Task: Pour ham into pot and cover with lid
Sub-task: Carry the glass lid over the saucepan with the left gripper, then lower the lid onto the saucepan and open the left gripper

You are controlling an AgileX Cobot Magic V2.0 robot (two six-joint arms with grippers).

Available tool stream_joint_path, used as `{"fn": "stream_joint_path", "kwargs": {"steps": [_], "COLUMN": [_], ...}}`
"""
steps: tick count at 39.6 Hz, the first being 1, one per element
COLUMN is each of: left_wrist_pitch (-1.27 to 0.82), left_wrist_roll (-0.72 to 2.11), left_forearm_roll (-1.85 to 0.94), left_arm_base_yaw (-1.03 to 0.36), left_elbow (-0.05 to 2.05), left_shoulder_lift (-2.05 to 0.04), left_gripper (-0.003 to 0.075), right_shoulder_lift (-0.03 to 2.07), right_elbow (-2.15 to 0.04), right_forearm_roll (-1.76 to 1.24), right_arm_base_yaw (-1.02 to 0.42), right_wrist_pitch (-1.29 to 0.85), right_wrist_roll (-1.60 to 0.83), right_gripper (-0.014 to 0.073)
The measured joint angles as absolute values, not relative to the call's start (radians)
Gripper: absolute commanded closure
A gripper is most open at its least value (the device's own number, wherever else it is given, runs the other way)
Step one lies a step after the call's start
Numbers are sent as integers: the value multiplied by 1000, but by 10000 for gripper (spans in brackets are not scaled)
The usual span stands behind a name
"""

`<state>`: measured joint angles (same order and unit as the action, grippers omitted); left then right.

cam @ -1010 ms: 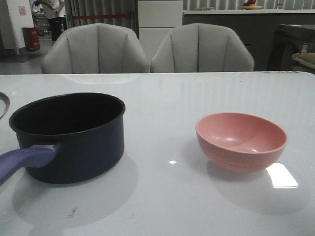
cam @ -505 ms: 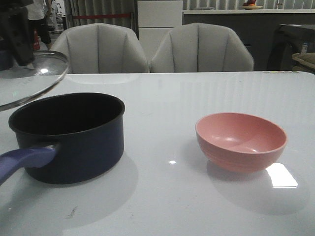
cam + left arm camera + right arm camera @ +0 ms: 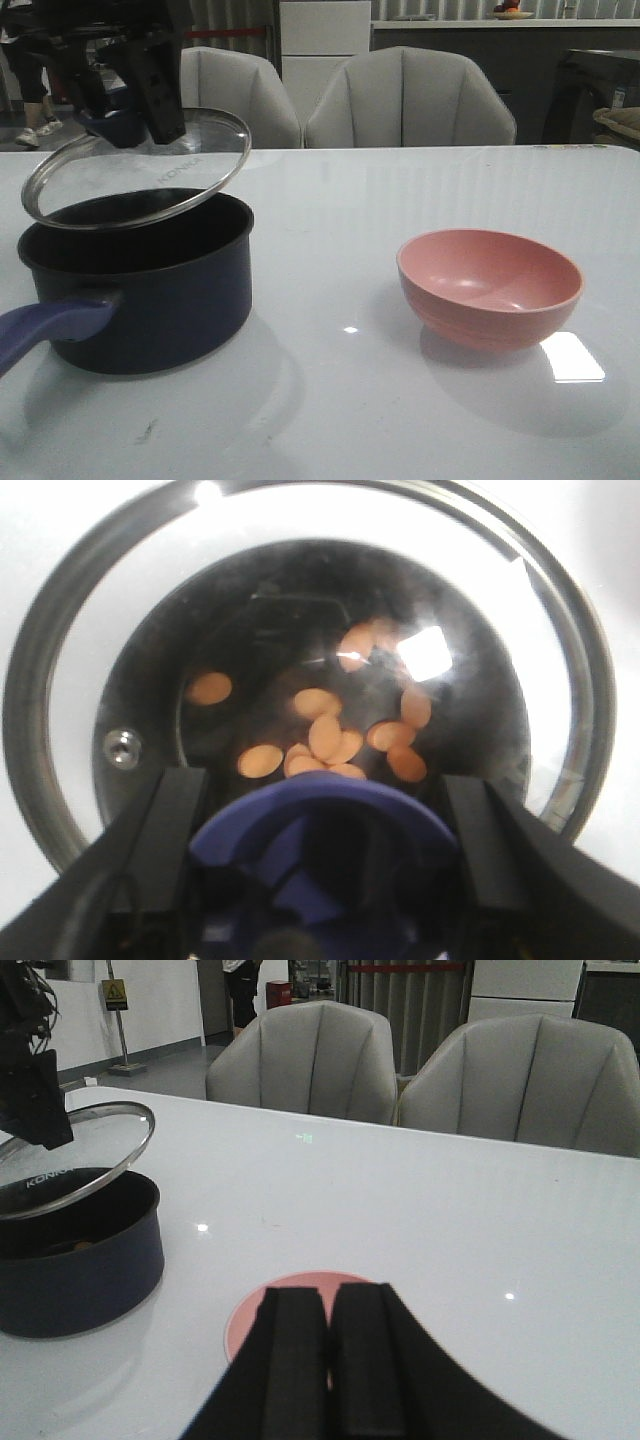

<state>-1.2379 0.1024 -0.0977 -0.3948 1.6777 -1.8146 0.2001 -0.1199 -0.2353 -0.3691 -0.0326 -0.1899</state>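
Observation:
The dark navy pot (image 3: 150, 290) stands at the left of the table, its purple-blue handle (image 3: 45, 330) pointing toward the near edge. Several orange-pink ham (image 3: 325, 735) pieces lie on its black bottom, seen through the glass. My left gripper (image 3: 125, 110) is shut on the lid's purple-blue knob (image 3: 320, 850). It holds the glass lid (image 3: 135, 170) tilted just above the pot's rim. The pink bowl (image 3: 490, 285) sits empty at the right. My right gripper (image 3: 329, 1305) hangs shut on the near side of that bowl (image 3: 250, 1320), holding nothing; it is out of the front view.
Two grey chairs (image 3: 400, 95) stand behind the table's far edge. A wide stretch of white tabletop (image 3: 330, 250) separates the pot and the bowl. A person walks in the far left background.
The lid came in from the left in my left gripper, then moved right and down until it hangs over the pot. Pot and bowl have not moved.

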Motion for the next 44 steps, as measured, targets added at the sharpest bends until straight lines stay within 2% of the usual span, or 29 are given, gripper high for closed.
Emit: {"fn": "stream_joint_path", "kwargs": {"steps": [44], "left_wrist_pitch": [-1231], "left_wrist_roll": [102], "left_forearm_roll": [-80], "left_arm_base_yaw": [-406], "left_elbow": [1622], "left_shoulder_lift": [-1855], "left_gripper": [601], "right_shoulder_lift": [200], "right_elbow": [-120], "right_forearm_roll": [-235], "right_arm_base_yaw": [-369], "right_wrist_pitch": [-33], "right_wrist_roll": [-190], "right_gripper": [447]}}
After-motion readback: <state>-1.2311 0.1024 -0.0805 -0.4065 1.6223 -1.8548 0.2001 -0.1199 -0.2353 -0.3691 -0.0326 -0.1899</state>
